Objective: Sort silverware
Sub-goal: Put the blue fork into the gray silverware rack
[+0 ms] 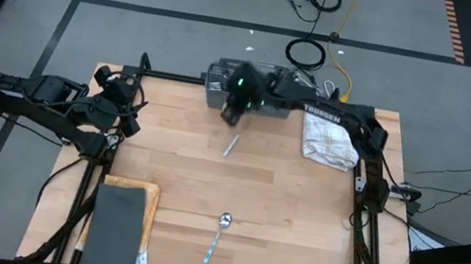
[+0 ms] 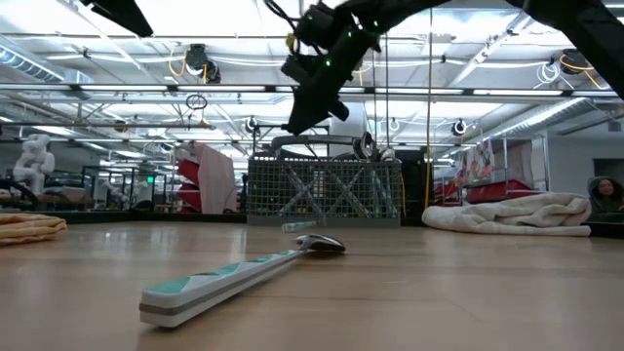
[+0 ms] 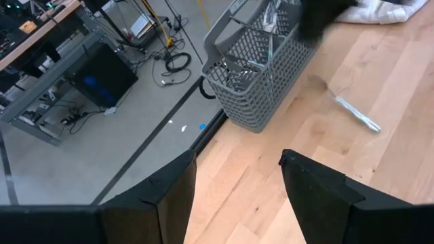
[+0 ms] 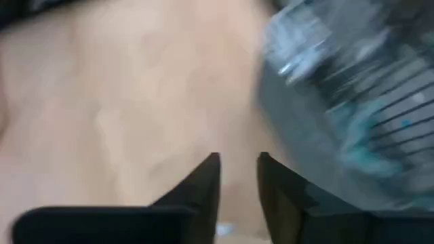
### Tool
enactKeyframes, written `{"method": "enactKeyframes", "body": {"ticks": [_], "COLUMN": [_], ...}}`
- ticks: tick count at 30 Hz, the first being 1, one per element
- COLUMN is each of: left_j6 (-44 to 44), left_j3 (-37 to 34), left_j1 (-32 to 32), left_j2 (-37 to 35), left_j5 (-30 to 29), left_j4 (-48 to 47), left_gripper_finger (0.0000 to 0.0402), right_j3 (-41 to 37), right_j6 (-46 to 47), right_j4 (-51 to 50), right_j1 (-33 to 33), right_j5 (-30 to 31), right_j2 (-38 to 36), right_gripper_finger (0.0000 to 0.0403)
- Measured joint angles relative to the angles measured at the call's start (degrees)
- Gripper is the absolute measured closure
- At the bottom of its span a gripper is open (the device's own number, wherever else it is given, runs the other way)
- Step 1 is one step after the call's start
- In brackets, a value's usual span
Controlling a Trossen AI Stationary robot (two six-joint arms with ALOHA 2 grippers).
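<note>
Right hand (image 1: 231, 112) beside grey basket (image 1: 220, 81) at 12 o'clock, fingers slightly parted, empty, piece of silverware (image 1: 231, 145) on surface (image 1: 279, 216) below, spoon (image 1: 217, 237) at 6 o'clock, left hand (image 3: 237, 177) released at 9 o'clock.

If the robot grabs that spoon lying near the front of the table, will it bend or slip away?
The spoon probably won't bend: its shiny metal bowl and thick handle look stiff. It lies flat on the smooth table, so it could be hard to get under and might slide if nudged. The flat handle likely stops it rolling, and it looks light for the pincer.
</note>
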Motion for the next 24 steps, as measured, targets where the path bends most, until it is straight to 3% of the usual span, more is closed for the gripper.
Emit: {"method": "enactKeyframes", "body": {"ticks": [4, 9, 15, 19, 24], "left_j6": [-0.1, -2.8, -4.6, -4.6, -6.1], "left_j3": [0.0, 0.0, 0.0, 0.0, 0.0], "left_j1": [0.0, 0.0, 0.0, 0.0, 0.0], "left_j2": [0.0, 0.0, 0.0, 0.0, 0.0], "left_j5": [0.0, 0.0, 0.3, 0.4, 1.7], "left_j4": [0.0, 0.2, 0.7, 0.9, 0.8], "left_gripper_finger": [0.0178, 0.0178, 0.0178, 0.0178, 0.0178], "right_j3": [0.0, -4.8, -14.2, -16.7, -16.9], "right_j6": [4.4, 23.2, 47.3, 53.6, 59.3], "right_j4": [-8.1, -13.1, -10.1, -2.7, -1.2], "right_j1": [4.7, 8.9, 9.2, 8.7, 7.7], "right_j5": [0.1, 3.3, 3.8, 3.4, 3.3], "right_j2": [0.0, 0.5, 0.6, 0.6, 1.4], "right_gripper_finger": [0.0269, 0.0230, 0.0221, 0.0220, 0.0220]}}
